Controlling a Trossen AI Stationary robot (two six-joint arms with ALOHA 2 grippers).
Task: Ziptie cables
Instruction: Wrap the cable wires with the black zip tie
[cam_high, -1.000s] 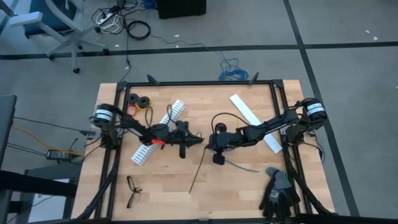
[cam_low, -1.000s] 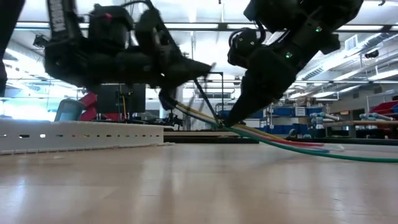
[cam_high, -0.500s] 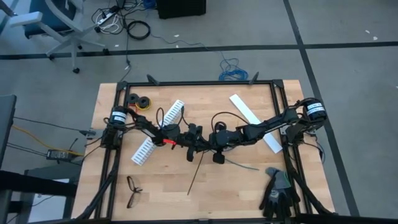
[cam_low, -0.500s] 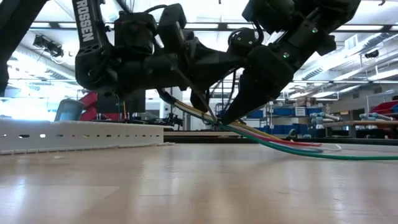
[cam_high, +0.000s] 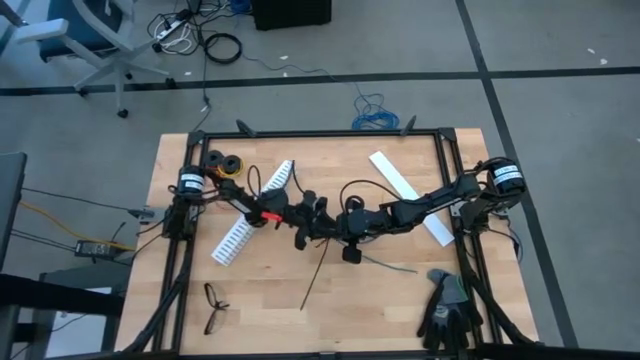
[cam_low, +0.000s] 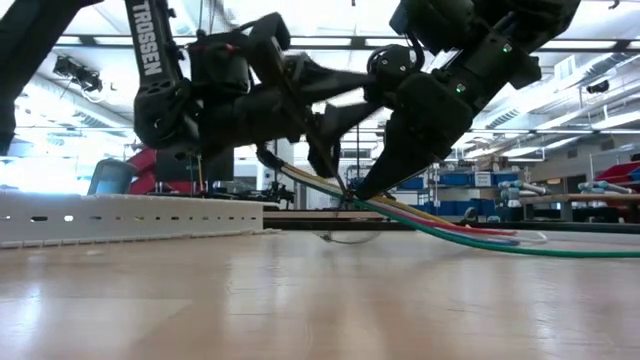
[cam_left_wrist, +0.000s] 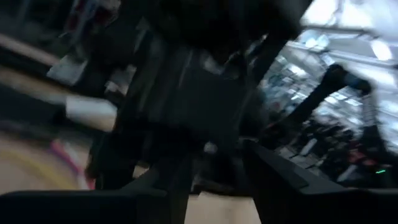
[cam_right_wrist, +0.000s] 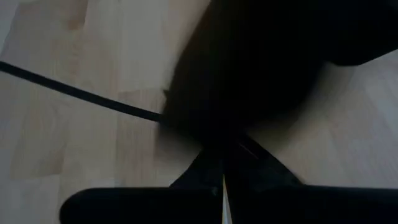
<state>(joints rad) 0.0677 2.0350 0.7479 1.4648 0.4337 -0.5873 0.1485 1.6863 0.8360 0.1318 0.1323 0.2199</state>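
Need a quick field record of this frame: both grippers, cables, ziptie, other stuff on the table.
left gripper: mid-table, facing the right one, fingers apart
right gripper: mid-table, shut on the cables
cables: one end lifted at the grippers, the rest trailing on the table
ziptie: black strip around the cables at the grippers, its tail up in the air
others: white slotted strip, eyeglasses, black gloves
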